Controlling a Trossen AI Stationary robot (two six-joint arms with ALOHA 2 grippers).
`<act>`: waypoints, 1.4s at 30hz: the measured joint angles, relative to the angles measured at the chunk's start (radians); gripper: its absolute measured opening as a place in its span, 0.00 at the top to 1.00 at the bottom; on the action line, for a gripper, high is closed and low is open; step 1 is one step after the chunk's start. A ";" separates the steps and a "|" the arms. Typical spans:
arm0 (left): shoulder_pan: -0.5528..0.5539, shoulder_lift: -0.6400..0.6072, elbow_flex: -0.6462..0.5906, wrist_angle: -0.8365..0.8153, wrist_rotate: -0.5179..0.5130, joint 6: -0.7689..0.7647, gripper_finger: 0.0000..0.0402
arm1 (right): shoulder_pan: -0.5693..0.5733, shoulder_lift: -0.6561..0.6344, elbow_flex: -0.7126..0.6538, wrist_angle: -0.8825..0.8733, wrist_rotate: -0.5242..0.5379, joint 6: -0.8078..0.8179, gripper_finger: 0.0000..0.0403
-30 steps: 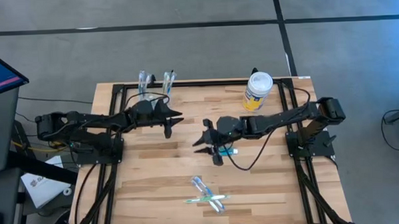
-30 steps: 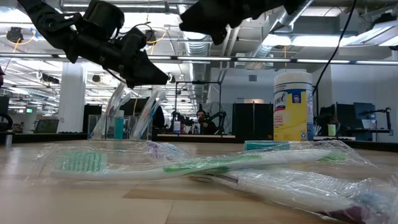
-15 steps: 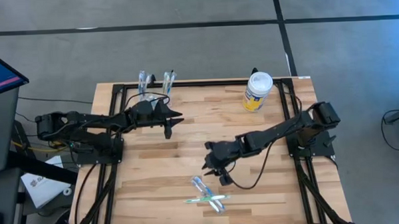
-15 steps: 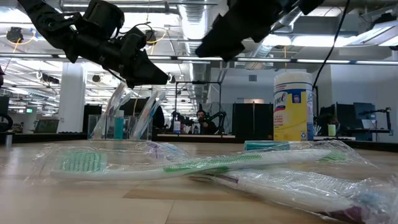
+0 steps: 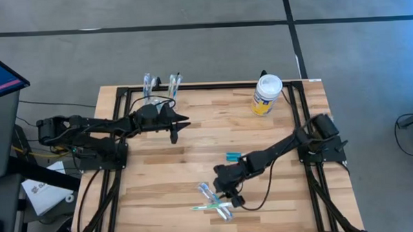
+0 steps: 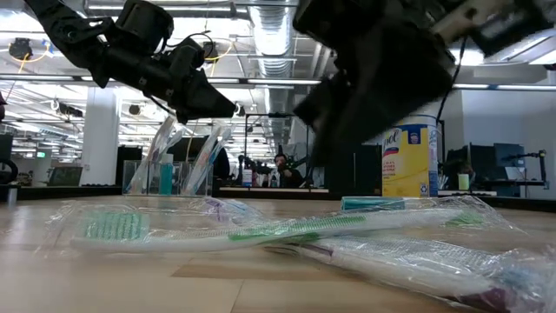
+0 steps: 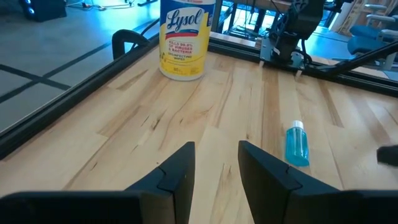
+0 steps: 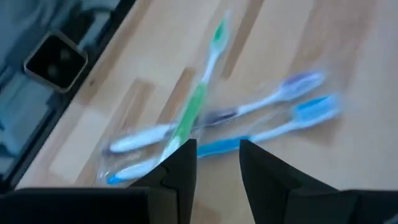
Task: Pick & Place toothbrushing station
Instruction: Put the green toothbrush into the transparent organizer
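Right gripper (image 5: 225, 191) hangs low over the near-middle of the wooden table (image 5: 154, 200), directly above a small heap of wrapped toothbrushes (image 5: 214, 202). Its wrist view shows the two dark fingers (image 8: 180, 171) parted with a clear gap and nothing between them; below them lie a green-handled brush (image 8: 198, 102) crossing a blue one (image 8: 273, 127) and a pale purple-tipped one (image 8: 261, 102), all loose on the wood. From table height the same brushes sit in crinkled clear wrap (image 6: 261, 228) in the foreground, the right arm a dark mass above them.

Small teal-blue tube (image 5: 233, 156) lies flat near table centre, apart from both grippers.

Left gripper (image 5: 177, 125) is held over the far-left part of the table, raised off the surface, fingers (image 7: 180, 171) apart and empty. More wrapped brushes stand upright in clear cups (image 5: 160, 84) at the far edge behind it.

Yellow-labelled wipes canister (image 5: 266, 94) stands at the far right. A seated person (image 6: 280, 167) is visible across the room.
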 joint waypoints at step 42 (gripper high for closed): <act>0.000 0.000 0.000 0.000 0.000 0.000 0.71 | 0.057 0.068 0.000 -0.029 -0.014 0.110 0.80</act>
